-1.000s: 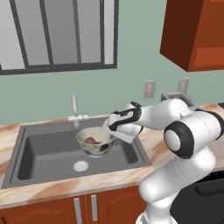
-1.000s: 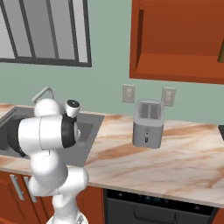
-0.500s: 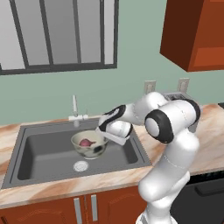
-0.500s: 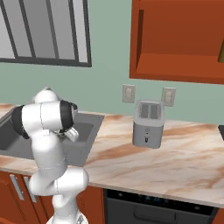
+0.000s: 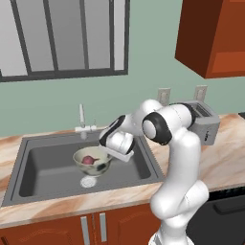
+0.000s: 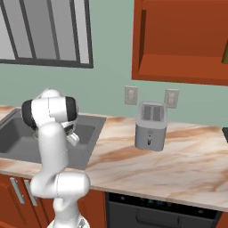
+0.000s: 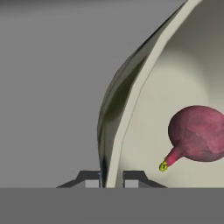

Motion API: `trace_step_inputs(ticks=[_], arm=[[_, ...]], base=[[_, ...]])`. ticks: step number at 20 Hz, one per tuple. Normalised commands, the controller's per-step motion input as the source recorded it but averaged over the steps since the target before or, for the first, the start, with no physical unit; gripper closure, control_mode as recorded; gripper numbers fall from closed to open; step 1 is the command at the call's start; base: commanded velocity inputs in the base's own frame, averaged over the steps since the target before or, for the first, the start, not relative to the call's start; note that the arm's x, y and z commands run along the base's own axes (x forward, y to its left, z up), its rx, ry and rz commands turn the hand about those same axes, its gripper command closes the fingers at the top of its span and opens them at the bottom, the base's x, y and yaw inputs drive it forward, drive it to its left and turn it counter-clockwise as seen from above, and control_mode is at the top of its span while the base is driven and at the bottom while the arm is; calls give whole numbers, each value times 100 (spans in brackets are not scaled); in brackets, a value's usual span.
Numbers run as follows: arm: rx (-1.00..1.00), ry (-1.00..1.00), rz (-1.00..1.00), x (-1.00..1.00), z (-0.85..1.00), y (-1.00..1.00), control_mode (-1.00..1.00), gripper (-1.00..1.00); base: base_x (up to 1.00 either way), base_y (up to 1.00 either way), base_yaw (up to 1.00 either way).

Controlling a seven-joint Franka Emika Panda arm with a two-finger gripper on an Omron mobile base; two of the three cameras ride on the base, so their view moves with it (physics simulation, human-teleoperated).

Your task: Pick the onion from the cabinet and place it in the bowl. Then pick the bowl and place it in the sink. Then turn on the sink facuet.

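Gripper (image 7: 111, 177): you have it clamped on the bowl (image 5: 92, 161) rim, one finger either side of the wall | Bowl: centre-left of the left base view, held over the sink (image 5: 43, 168) just above the drain (image 5: 88, 181) | Onion (image 7: 197, 133): right of the hand view, inside the bowl | Faucet (image 5: 82, 122): behind the basin, apart from the bowl

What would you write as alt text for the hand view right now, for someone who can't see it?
Close-up along the robot's hand, its two dark fingertips shut on the thin rim of a pale cream bowl, one tip on each side of the wall. A reddish-purple onion lies inside the bowl at right, and the plain dark grey sink lies behind at left.
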Motion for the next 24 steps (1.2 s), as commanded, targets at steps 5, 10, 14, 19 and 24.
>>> trace_step_inputs(ticks=[5,10,14,19,24], arm=[[-1,0,9,26,-48,18,-100,100],[-3,0,10,12,-51,22,-100,100],[-4,0,10,10,-40,23,-100,100],[-2,0,8,4,-20,21,-100,100],[0,0,9,0,-2,25,-100,100]], base=[[0,0,0],[0,0,0],[0,0,0],[0,0,0],[0,0,0]])
